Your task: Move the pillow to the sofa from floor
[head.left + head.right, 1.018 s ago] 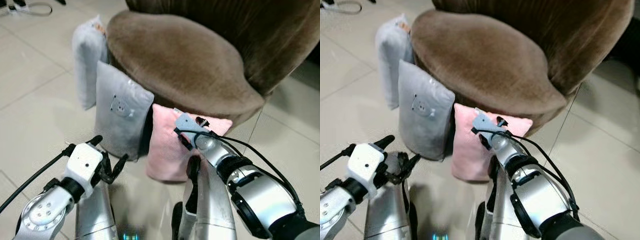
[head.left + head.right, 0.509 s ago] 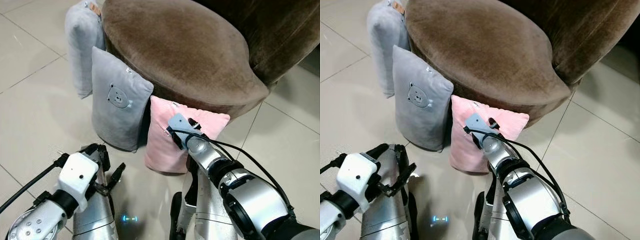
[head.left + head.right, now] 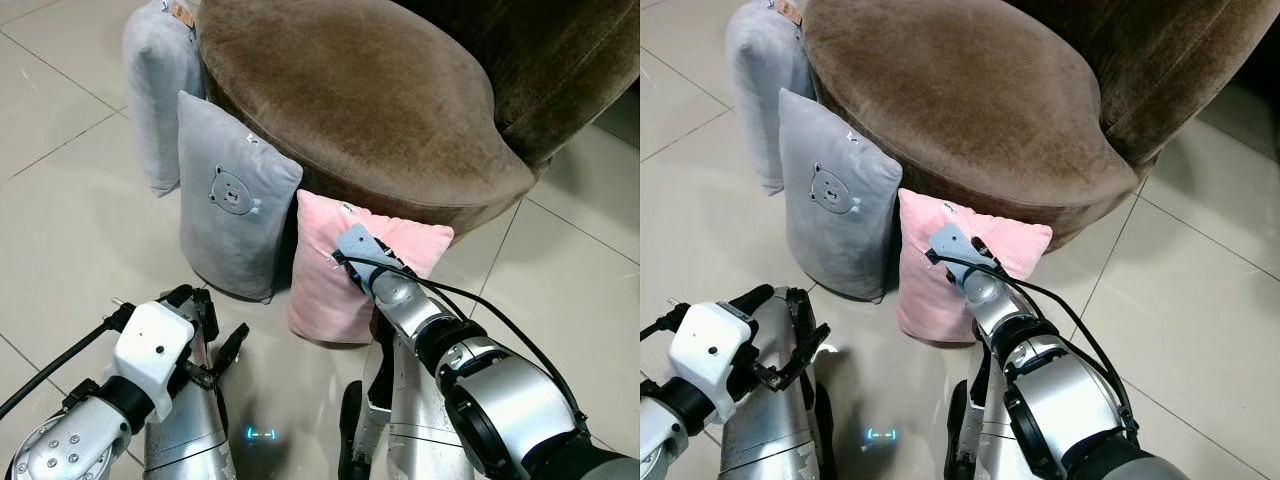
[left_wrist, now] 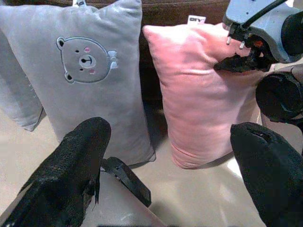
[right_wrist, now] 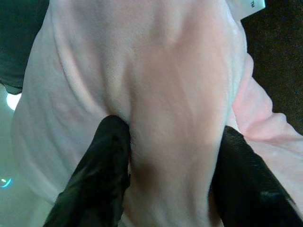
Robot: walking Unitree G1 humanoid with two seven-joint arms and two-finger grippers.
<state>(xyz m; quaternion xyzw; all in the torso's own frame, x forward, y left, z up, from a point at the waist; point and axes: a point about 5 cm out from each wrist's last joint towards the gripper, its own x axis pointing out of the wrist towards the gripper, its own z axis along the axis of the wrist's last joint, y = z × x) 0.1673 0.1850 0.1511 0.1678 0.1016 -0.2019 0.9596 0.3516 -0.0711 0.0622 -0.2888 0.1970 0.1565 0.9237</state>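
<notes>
Right gripper [image 5: 165, 156] pinching fold of pink pillow [image 3: 335, 285], 12 o'clock of robot. Left gripper [image 4: 165, 156] wide, empty. Risk: shallow fabric pinch slips on lift; grey pillow [image 3: 230, 200] at 11 o'clock may topple.

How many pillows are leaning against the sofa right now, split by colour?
Grey pillows: 2, the bear pillow and a plain grey pillow behind it
Pink pillows: 1, the pink pillow, pinched by the right gripper
Total: 3, all standing on the floor against the brown sofa; the left gripper is open, short of them.
</notes>
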